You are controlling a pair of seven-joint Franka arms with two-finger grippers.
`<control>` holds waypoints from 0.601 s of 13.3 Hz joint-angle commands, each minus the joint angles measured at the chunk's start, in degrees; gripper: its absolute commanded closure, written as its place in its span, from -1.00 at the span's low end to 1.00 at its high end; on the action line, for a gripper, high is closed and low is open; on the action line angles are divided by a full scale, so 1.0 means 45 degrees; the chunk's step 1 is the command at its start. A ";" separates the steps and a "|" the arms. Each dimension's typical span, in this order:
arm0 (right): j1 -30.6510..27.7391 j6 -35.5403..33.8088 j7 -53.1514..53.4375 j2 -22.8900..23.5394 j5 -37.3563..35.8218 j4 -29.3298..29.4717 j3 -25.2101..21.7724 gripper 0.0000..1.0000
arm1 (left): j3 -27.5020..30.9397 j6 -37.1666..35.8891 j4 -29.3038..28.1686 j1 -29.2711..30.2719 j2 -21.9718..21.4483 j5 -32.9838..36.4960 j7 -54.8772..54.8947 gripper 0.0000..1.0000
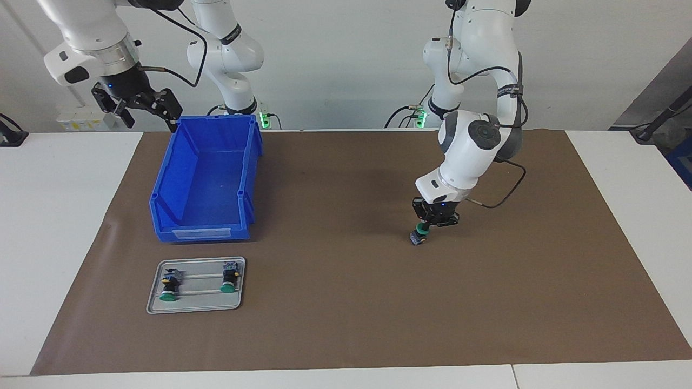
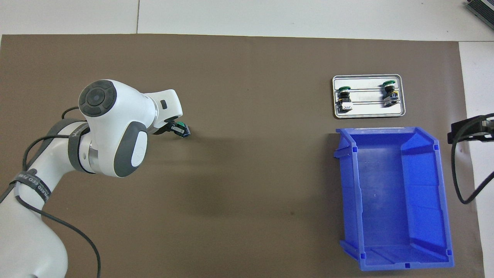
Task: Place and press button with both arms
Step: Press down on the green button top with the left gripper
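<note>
Brown mat [image 1: 346, 302] covers most of the white table [image 1: 54, 227], pale wall at the robots' end. My count: two arms, three buttons, one blue bin, one metal tray.

My right gripper [image 1: 141, 105] hangs high in the air by the bin's [image 1: 162, 194] tray-end corner, off the mat's edge, waiting; fingers spread apart, nothing between them. The bin sits open-topped toward the right arm's end of the table, and I see nothing in it.

Left gripper [image 1: 431, 224] is down low over the mat toward the left arm's end, fingers clamped on the green cap of the button [image 1: 418, 235]. That button hangs tilted, grey-blue end lowest, at or just above the mat; I cannot tell if it touches.

Farthest out, the tray [image 1: 154, 302] lies just past the bin, close to it. Two spare buttons [image 1: 170, 286] lie side by side on it, apart, green caps pointing away from the robots.

Facing view shows both grippers whole and the grip on the cap. Overhead view hides most of the left gripper [image 2: 174, 129] under its wrist, leaves only the right gripper's [image 2: 469, 130] edge in frame, and shows the bin floor bare.
</note>
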 commanded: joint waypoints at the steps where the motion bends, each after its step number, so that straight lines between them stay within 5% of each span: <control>1: -0.0199 -0.0183 -0.0085 0.0030 0.0274 0.0139 0.0135 -1.00 | 0.0133 -0.0149 0.0174 -0.0163 0.0537 0.0413 -0.0280 1.00; 8: -0.0199 -0.0183 -0.0085 0.0030 0.0274 0.0158 0.0116 -1.00 | 0.0172 -0.2257 0.1638 -0.0047 0.0090 0.0393 -0.0435 1.00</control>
